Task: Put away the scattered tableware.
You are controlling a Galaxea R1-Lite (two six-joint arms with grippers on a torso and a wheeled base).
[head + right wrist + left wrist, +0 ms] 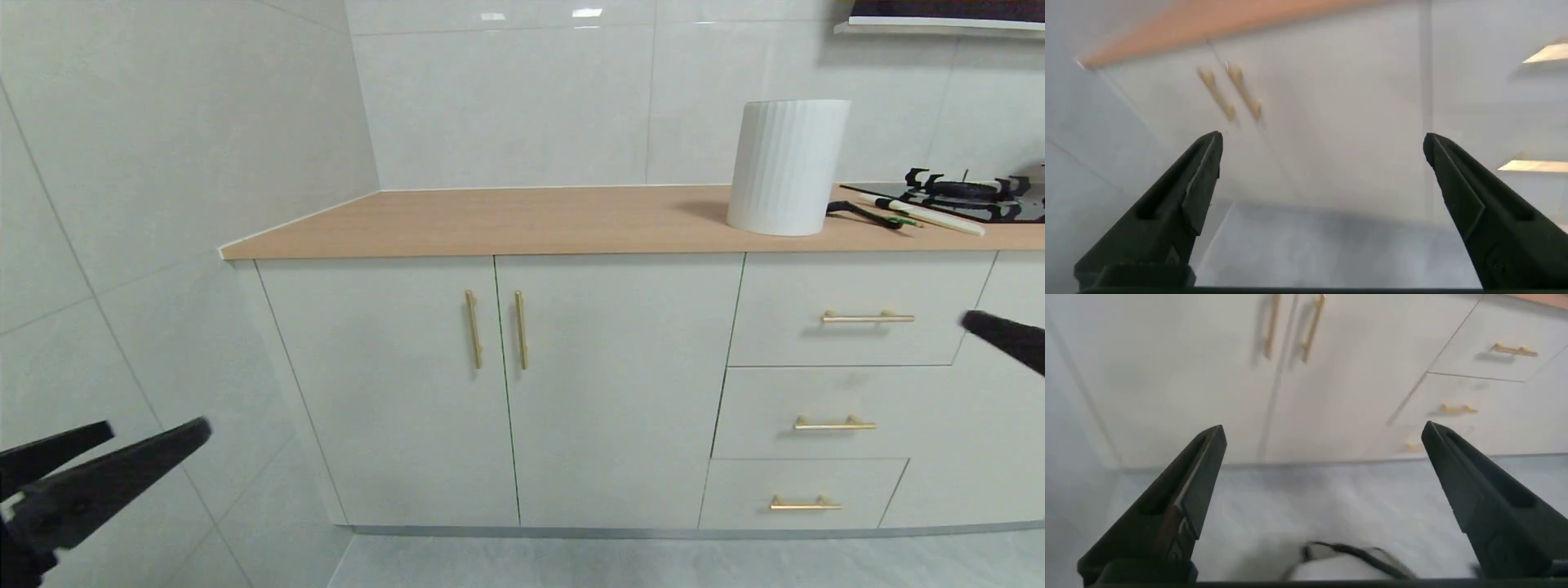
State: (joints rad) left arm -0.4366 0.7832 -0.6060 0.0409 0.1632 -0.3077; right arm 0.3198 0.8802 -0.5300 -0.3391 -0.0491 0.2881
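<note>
Head view: white cabinet run [620, 392] takes most of the frame, with double doors on the robot's left and three stacked drawers [784, 327] on its right. Wood countertop [522, 220] on top, tiled wall behind.

White ribbed holder [788, 167] stands upright on the counter, toward the right end. Black gas hob [971, 192] is at the far right.

Tableware [898, 214] lies flat on the counter just beside the holder, between it and the hob. It's a black-handled piece, a cream-handled one and a thin green bit, bunched together; exact types not readable.

Left gripper [1323, 431] is spread wide, holding nothing, low by the left wall, well below counter height. Right gripper [1321, 139] is also spread wide and holding nothing, facing the cabinet doors and well apart from the tableware.

Brass bar handles [473, 329] on the doors and drawers.
</note>
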